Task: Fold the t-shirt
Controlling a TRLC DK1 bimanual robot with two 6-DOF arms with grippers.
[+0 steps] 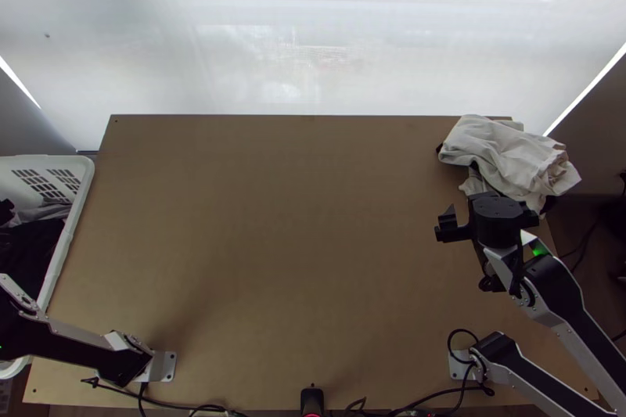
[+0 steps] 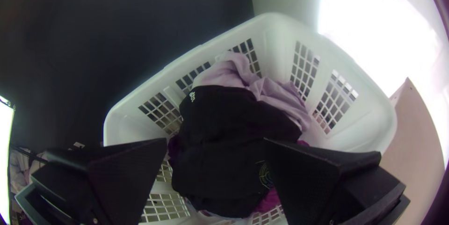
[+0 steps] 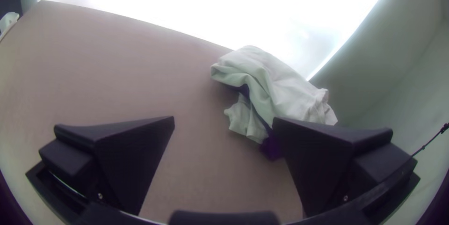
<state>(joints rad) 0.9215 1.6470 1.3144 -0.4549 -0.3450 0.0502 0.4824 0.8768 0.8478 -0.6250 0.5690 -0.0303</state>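
**Fingers spread wide on both sides, zero grip**

So I can't tell for sure which cloth is the t-shirt. My best candidate is the black garment (image 2: 224,127) with small light prints, lying bunched in the white laundry basket (image 2: 374,112) at the table's left side. There's lilac cloth (image 2: 276,94) around part of it, and some magenta cloth (image 2: 269,201) pokes out from under.

My left gripper (image 2: 215,141) is over the basket, fingers well apart and holding nothing, with the black garment in view between them. Can't tell if either finger touches it.

My right gripper (image 1: 495,207) is also wide open and empty, right by the off-white pile (image 1: 501,151) at the table's far right corner. That pile is bunched, a bit of it past the edge, with a purple bit (image 3: 271,149) sticking out beside one finger. Can't tell if they touch.

The table (image 1: 297,245) is light wood, black cables (image 1: 172,405) along the near edge. Behind the far edge there's a big pale screen (image 1: 258,65), lit bright from behind.
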